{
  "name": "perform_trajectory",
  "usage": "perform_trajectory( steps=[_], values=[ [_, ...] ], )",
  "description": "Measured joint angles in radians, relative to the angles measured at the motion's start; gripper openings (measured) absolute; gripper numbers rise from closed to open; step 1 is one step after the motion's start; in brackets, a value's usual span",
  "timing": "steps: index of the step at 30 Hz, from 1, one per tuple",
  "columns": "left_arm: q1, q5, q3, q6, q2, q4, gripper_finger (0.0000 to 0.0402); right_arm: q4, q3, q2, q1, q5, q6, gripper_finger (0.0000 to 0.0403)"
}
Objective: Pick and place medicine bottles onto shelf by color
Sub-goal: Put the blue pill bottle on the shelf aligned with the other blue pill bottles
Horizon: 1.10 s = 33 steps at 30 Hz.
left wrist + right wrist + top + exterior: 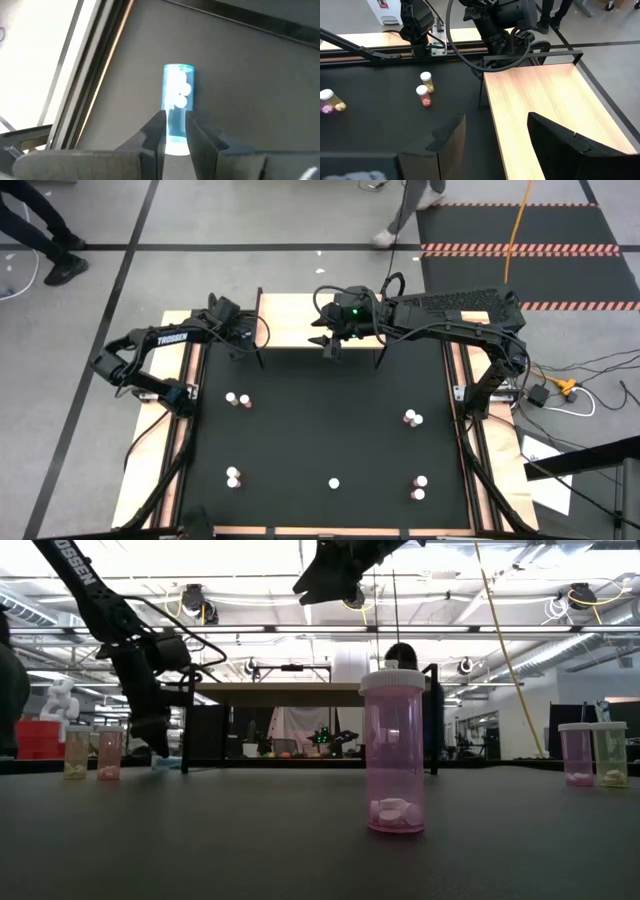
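Observation:
My left gripper (243, 338) is low at the mat's far left, beside the shelf's left legs, shut on a blue bottle (177, 95); in the low view it shows as a teal patch (166, 762) just above the mat. My right gripper (334, 343) hangs open and empty over the near edge of the tan shelf (290, 318); its fingers (450, 142) straddle the board's near edge. Pink and yellow bottles stand on their bases on the mat, in pairs (237, 399), (412, 418), (233, 477), (419, 487), and one alone (333, 483). My left gripper (176, 120) pinches the blue bottle between its two fingers at the white-capped end (175, 145). The fingers lie along the bottle, whose body reaches out past the fingertips. I cannot tell whether the bottle rests on the mat or is clear of it.
The black mat (320, 440) has free room in its middle. The shelf's thin black legs (262, 360) stand at the mat's far edge, close to both grippers. In the low view a pink bottle (393, 755) stands nearest. People's legs (400, 210) show on the floor beyond the table.

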Motion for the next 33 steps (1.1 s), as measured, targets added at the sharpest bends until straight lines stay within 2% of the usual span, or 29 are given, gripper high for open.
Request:
perform_trajectory(
  steps=[13, 17, 20, 27, 30, 33],
  values=[
    [-0.004, -0.005, 0.0, -0.045, 0.0, 0.012, 0.0074, -0.016, 0.0, 0.0, 0.0, 0.0, 0.026, 0.021],
    [0.005, 0.027, 0.0, -0.053, 0.0, 0.014, 0.0078, -0.018, 0.0, 0.0, 0.0, 0.0, 0.026, 0.021],
    [0.015, 0.055, 0.0, -0.055, 0.0, 0.014, 0.0102, -0.019, 0.0, 0.0, 0.0, 0.0, 0.026, 0.021],
    [0.031, 0.06, 0.001, -0.041, 0.036, 0.016, 0.0188, -0.024, 0.0, 0.0, 0.0, 0.021, 0.024, 0.021],
    [0.031, 0.06, 0.001, -0.034, 0.058, 0.027, 0.0202, -0.027, 0.0, 0.0, 0.0, 0.021, 0.024, 0.021],
    [0.031, 0.051, 0.001, -0.035, 0.067, 0.037, 0.0197, -0.034, 0.0, 0.0, 0.0, 0.021, 0.022, 0.021]
  ],
)
